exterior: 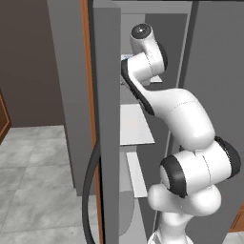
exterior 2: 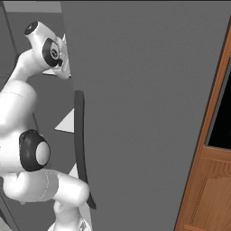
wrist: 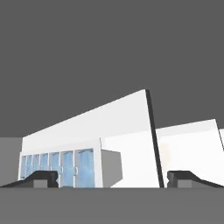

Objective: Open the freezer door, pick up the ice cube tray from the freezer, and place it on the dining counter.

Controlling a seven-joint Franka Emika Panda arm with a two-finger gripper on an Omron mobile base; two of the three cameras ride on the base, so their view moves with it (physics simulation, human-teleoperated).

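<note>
Gripper [wrist: 107, 179] jaws stand wide apart and hold nothing; in the hand view the two dark finger tips [wrist: 41, 178] rise at the lower left and lower right with a broad gap between them. Between and beyond those tips sits the ice cube tray [wrist: 59, 168], pale blue with white cell walls, its row of cells running leftward; it rests on a white shelf [wrist: 131, 148] inside the freezer [wrist: 109, 52], whose grey walls close the scene above and behind. No finger touches the tray; the left tip stands in front of its near edge, and whether it is just short of contact cannot be told. A second white shelf surface lies to the right, parted from the first by a thin dark edge. In the left base view the arm [exterior: 186, 133] rises from the lower right, folds at a bulky elbow, then reaches up and forward into the open compartment, its wrist at the level of an upper shelf, with lower white shelves below it. The freezer door [exterior: 107, 143] stands swung open, seen edge-on to the arm's left, its dark curved handle [exterior: 88, 190] low beside it. In the right base view the plain grey door [exterior 2: 153, 113] stands closed to the arm's right, a dark vertical handle on its left edge.
</note>
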